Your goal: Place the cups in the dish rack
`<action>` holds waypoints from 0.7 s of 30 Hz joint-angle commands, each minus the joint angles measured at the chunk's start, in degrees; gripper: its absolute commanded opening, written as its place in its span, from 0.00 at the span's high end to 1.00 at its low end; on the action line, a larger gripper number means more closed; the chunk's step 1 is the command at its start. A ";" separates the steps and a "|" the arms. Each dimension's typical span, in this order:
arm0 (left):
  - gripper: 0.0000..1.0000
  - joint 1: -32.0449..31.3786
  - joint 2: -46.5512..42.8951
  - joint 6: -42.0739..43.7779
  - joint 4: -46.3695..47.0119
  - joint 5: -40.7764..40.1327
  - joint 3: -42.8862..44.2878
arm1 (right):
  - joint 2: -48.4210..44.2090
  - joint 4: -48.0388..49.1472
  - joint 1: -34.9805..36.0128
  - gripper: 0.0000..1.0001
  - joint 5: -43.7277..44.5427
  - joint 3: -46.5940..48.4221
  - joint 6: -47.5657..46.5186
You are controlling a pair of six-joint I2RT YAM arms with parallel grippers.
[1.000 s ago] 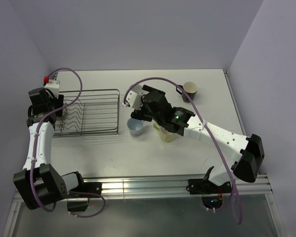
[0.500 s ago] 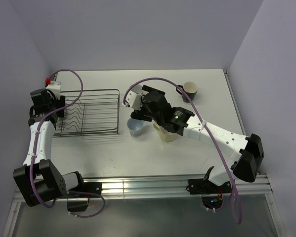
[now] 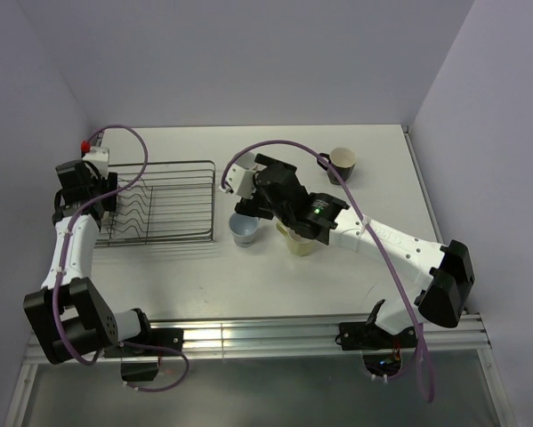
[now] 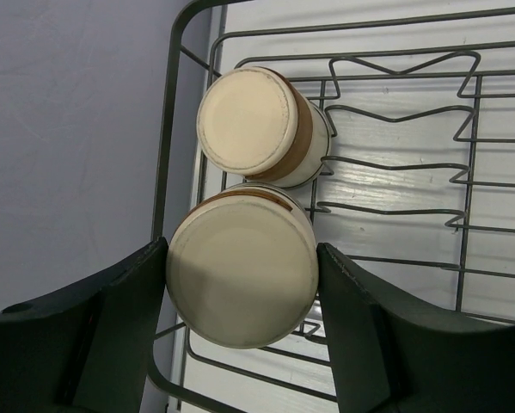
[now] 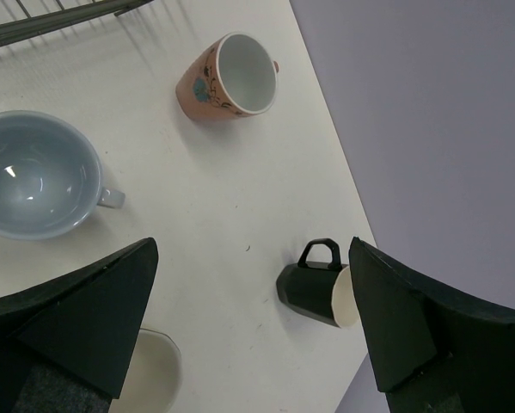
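Two brown cups stand upside down in the left corner of the dish rack point(image 4: 463, 129), cream bases up. My left gripper point(image 4: 242, 262) has its fingers against both sides of the nearer brown cup point(image 4: 240, 280); the other brown cup point(image 4: 257, 125) is just beyond. In the top view my left gripper point(image 3: 104, 196) is at the dish rack's point(image 3: 164, 203) left end. My right gripper point(image 5: 253, 258) is open and empty above the table. Below it stand the black cup point(image 5: 313, 292), the pink cup point(image 5: 227, 77), the light blue mug point(image 5: 33, 172) and the pale yellow mug point(image 5: 150, 374).
In the top view the light blue mug point(image 3: 246, 229) and pale yellow mug point(image 3: 300, 242) stand right of the rack under the right arm. The black cup point(image 3: 340, 163) stands at the back right. Walls close the table on three sides.
The left arm has shifted slightly at the rack's left end. The right arm has barely moved.
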 commanded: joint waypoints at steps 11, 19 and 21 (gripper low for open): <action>1.00 1.46 2.12 -2.93 3.27 4.20 -0.06 | 0.33 0.94 -0.04 0.00 0.92 2.42 0.72; 1.00 2.95 3.97 -3.81 3.71 7.28 -0.06 | 0.42 0.94 -0.04 0.00 0.83 2.34 0.81; 1.00 3.22 4.41 -4.16 3.71 7.98 -0.06 | 0.42 0.94 -0.04 0.00 0.83 2.25 0.90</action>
